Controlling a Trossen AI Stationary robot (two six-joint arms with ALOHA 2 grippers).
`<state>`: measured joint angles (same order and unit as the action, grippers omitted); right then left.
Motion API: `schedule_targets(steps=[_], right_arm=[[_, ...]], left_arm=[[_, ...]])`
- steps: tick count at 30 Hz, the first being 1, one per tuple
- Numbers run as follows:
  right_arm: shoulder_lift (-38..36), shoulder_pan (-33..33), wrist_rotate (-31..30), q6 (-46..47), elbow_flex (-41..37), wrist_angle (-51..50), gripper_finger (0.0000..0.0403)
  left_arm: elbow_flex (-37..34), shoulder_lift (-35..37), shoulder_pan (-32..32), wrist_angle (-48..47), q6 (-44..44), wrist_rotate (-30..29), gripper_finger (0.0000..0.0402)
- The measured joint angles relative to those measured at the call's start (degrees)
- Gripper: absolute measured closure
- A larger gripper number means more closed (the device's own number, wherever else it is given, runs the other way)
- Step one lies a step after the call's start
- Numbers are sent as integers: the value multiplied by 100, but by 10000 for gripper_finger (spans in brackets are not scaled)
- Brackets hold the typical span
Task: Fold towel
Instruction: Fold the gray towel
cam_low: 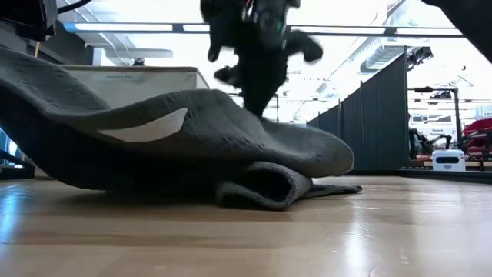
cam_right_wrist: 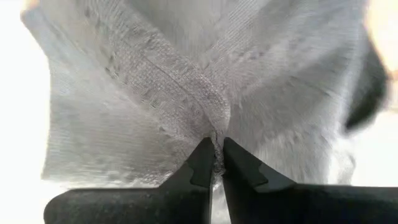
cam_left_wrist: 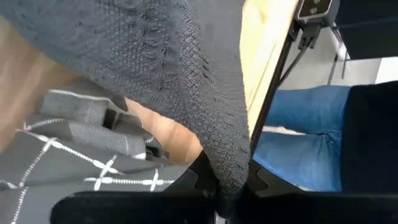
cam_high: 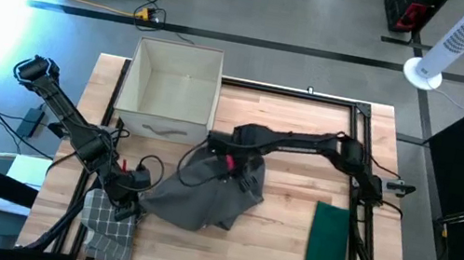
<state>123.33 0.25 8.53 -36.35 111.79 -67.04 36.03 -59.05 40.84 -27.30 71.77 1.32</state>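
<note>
Wooden table [cam_high: 279, 242], grey towel [cam_high: 201, 202], green cloth [cam_high: 326, 242], checked cloth [cam_high: 107, 227], box [cam_high: 170, 91]

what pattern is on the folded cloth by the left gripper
Grey folded cloth with a thin white grid, clearest in the left wrist view.

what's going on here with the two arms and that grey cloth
Both arms are working a dark grey towel in the middle of the wooden table. The left gripper is shut on one edge near the table's left front, and the right gripper pinches another part near the centre. The towel is bunched, not yet folded. A folded green cloth lies at the right.
</note>
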Motion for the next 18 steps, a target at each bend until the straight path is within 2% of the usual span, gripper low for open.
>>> schedule_targets(steps=[4,8,12,18], right_arm=[[-666,99,81,733,0,-267,396],[-1408,291,-314,1603,0,-711,396],[-2296,491,-585,2693,1,-1065,396],[-3233,1068,-1556,4298,0,-906,396]], left_arm=[[0,0,0,-3,0,-336,402],[66,17,11,-12,127,-477,401],[417,194,151,-201,121,-690,402],[1256,666,119,-1056,-392,-2136,402]])
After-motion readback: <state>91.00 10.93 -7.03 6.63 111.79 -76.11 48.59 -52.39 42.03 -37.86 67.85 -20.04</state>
